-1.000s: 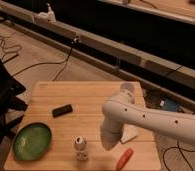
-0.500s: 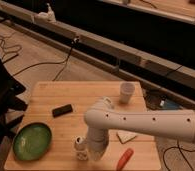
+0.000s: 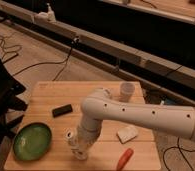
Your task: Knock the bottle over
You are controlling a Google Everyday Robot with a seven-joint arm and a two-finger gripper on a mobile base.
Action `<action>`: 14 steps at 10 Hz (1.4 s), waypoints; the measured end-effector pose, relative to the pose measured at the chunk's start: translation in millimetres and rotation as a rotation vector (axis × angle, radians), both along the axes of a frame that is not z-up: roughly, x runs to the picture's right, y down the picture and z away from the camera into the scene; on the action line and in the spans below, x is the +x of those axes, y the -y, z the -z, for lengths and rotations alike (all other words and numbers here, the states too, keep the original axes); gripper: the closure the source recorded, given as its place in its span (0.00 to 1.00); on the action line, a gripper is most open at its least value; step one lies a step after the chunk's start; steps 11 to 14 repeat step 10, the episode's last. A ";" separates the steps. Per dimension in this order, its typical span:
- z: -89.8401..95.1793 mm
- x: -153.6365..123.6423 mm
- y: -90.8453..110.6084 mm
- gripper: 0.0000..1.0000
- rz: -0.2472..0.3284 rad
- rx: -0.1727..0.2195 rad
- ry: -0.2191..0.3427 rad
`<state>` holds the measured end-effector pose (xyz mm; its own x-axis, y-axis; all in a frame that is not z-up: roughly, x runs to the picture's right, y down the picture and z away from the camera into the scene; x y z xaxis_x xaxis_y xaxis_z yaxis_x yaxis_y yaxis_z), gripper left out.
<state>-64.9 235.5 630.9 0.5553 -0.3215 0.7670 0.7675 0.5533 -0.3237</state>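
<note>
green plate (image 3: 32, 141); black block (image 3: 62, 110); cup (image 3: 126, 91)

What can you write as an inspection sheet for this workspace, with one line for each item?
Surface: light wooden table, with bare floor around it.
Job's things: the bottle is at the front of the table, tilted, with its round cap facing the camera view; it lies against the arm.
Clutter: green plate front left; black flat object behind it; white cup upright at the back; pale flat piece to the right; orange carrot-like item at the front edge.
Grippers: the gripper is down at the table's front, just right of the bottle.
Cables: dark cables on the floor behind the table.
Surroundings: long rails along the back; black chair at left.
</note>
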 end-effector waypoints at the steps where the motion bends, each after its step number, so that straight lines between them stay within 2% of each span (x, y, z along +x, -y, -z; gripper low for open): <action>1: 4.5 -18.8 21.7 1.00 -0.054 0.018 0.052; 2: 6.2 -35.3 36.5 1.00 -0.092 0.025 0.094; 4: 2.1 -55.1 54.7 1.00 -0.141 0.031 0.139; 5: -9.1 -50.9 67.7 1.00 -0.167 0.057 0.124; 6: -22.4 -33.6 81.3 1.00 -0.199 0.086 0.082; 7: -35.8 -6.4 95.0 1.00 -0.250 0.110 0.016; 9: -58.2 57.3 118.5 1.00 -0.381 0.144 -0.136; 10: -60.3 64.7 120.7 1.00 -0.397 0.148 -0.153; 14: -60.3 64.7 120.7 1.00 -0.397 0.148 -0.153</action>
